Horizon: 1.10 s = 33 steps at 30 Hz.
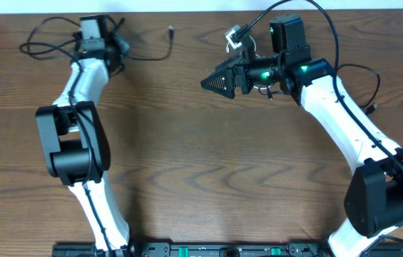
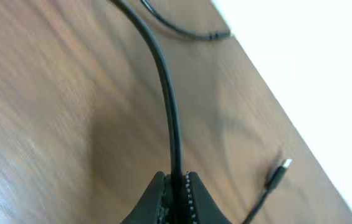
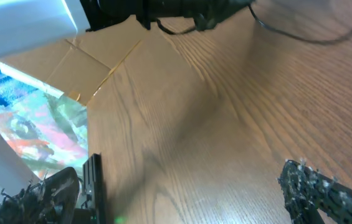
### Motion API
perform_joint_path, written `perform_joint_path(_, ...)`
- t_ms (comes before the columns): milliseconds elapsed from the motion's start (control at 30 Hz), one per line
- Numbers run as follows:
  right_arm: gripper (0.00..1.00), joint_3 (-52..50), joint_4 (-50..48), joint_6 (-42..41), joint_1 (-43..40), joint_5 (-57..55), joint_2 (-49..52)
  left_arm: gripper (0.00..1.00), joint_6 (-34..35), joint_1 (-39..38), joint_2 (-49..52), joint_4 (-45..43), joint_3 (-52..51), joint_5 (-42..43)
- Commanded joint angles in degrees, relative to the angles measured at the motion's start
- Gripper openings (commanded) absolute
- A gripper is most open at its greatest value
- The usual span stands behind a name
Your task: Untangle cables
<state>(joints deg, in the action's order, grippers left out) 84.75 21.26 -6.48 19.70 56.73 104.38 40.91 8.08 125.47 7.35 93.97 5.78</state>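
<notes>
While my left gripper clamps one black cable | one more black strand beyond | one plug | right gripper spread wide, empty

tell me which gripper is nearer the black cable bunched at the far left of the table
Left. The left gripper is shut on the black cable itself; the right gripper is open over the table, well off to the cable's right.

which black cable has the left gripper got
The thin black cable arching up from the shut left gripper; the other black cable, with a silver-tipped plug, lies loose beside it.
</notes>
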Motion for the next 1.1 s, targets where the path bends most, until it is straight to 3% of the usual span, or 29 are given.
perform_joint_path(0, 0.99, -0.02, 0.09, 0.35, -0.22, 0.20, -1.29, 0.23, -5.77, 2.93, -0.37, -2.62, -0.15, -2.49)
perform_joint_path(67, 0.99, -0.02, 0.20, 0.35, -0.22, 0.20, -1.29, 0.77, -9.97, 4.31, -0.37, -3.65, -0.15, -2.45)
perform_joint_path(100, 0.99, -0.02, 0.20, 0.35, -0.22, 0.20, -1.29, 0.91, -11.19, 4.94, -0.37, -3.61, -0.13, -2.43)
perform_joint_path(133, 0.99, -0.02, 0.20, 0.35, -0.22, 0.20, -1.29, 0.94, -12.02, 5.57, -0.37, -3.48, -0.13, -2.34)
perform_joint_path(367, 0.99, -0.02, -0.04, 0.35, -0.22, -0.02, -1.29, 0.95, -13.05, 8.15, -0.44, 0.68, -0.11, 6.19)
perform_joint_path(600, 0.99, -0.02, 0.17, -2.97, -0.28, -9.09, -1.29, 0.96, -12.98, 6.38, -0.44, 5.31, -0.11, 17.64)
perform_joint_path(700, 0.99, -0.02, -0.04, -3.34, -0.26, -10.16, -1.29, 0.96, -12.13, 4.33, -0.39, 10.47, -0.11, 17.00)
perform_joint_path(833, 0.99, -0.02, -0.79, -3.34, -0.26, -10.14, -1.29, 0.96, -10.19, 0.39, -0.37, 16.46, -0.11, 7.34)
perform_joint_path(1067, 0.99, -0.02, -0.85, -3.34, -0.26, -10.10, -1.29, 0.94, -10.19, -4.59, 0.59, 15.58, -0.11, -3.43)
